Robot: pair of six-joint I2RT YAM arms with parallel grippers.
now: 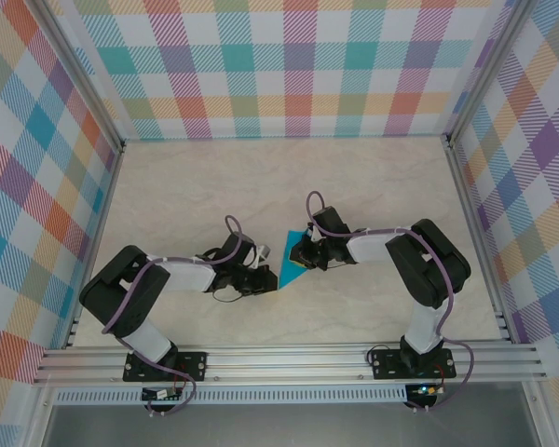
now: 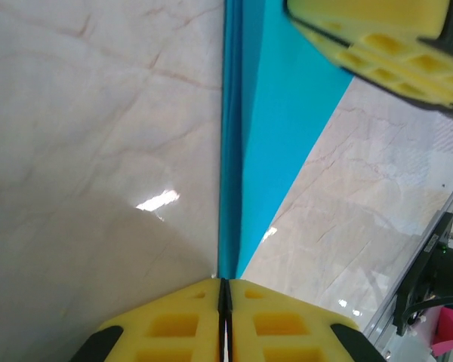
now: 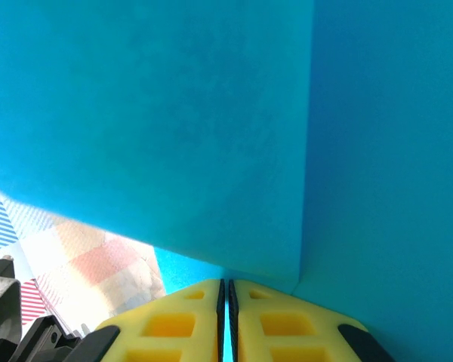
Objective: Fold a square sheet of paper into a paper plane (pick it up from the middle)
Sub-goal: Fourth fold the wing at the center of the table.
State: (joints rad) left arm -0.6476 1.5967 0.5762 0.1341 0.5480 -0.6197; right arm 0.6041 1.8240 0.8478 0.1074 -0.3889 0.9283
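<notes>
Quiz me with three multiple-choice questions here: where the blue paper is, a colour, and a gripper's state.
1. Where is the paper? A. between the two grippers B. against the far wall C. on the front rail
2. The left gripper's fingers are: A. red B. yellow C. black
3. The right gripper is: A. wide open B. shut on nothing C. shut on the paper
Answers: A, the top view shows it between them; B, yellow blocks in the wrist view; C, its fingers pinch blue paper.
</notes>
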